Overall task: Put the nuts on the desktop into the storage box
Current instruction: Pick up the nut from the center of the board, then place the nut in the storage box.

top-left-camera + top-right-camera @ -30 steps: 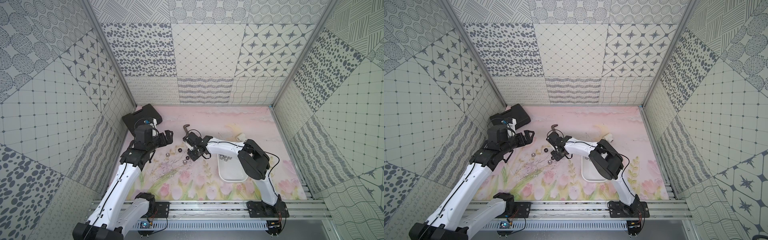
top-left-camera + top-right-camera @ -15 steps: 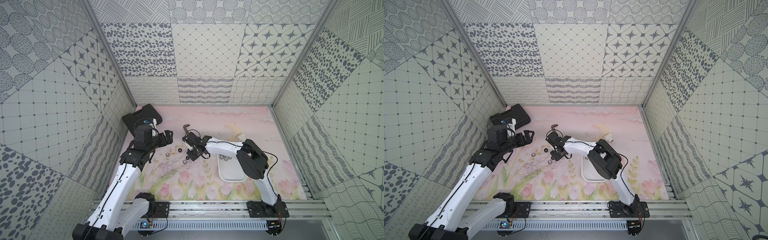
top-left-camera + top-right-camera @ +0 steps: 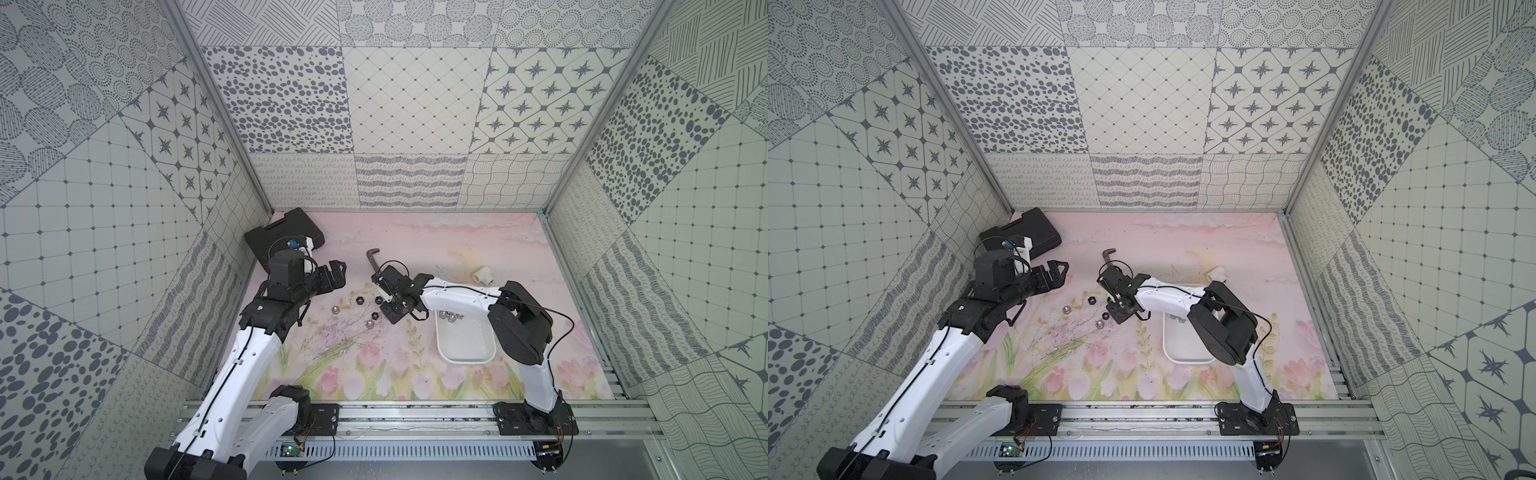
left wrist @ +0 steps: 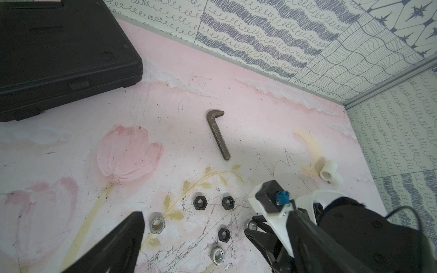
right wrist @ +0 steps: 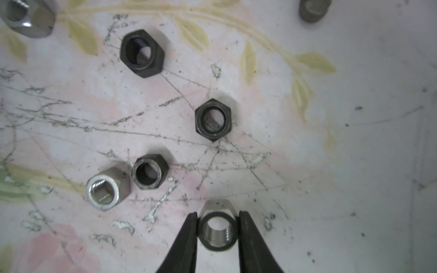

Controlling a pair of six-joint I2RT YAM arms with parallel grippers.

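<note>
In the right wrist view my right gripper point(image 5: 217, 215) is shut on a silver nut point(image 5: 217, 232) just above the tulip-printed desktop point(image 3: 457, 241); both black fingers press its sides. Loose nuts lie beside it: three black ones point(image 5: 212, 119) and two silver ones point(image 5: 106, 189). In both top views this gripper point(image 3: 390, 311) points down, left of the white storage box point(image 3: 465, 353), which holds a few silver nuts point(image 3: 451, 316). My left gripper point(image 3: 336, 272) hovers open and empty, left of the nut cluster point(image 4: 224, 234).
A black tool case point(image 3: 284, 237) lies in the back left corner. A dark L-shaped toothed tool point(image 4: 218, 134) rests behind the nuts, and a white pipe elbow point(image 3: 482, 274) sits behind the box. Patterned walls enclose three sides.
The right gripper's jaws have closed onto the silver nut. Both arms stay nearly where they were.
</note>
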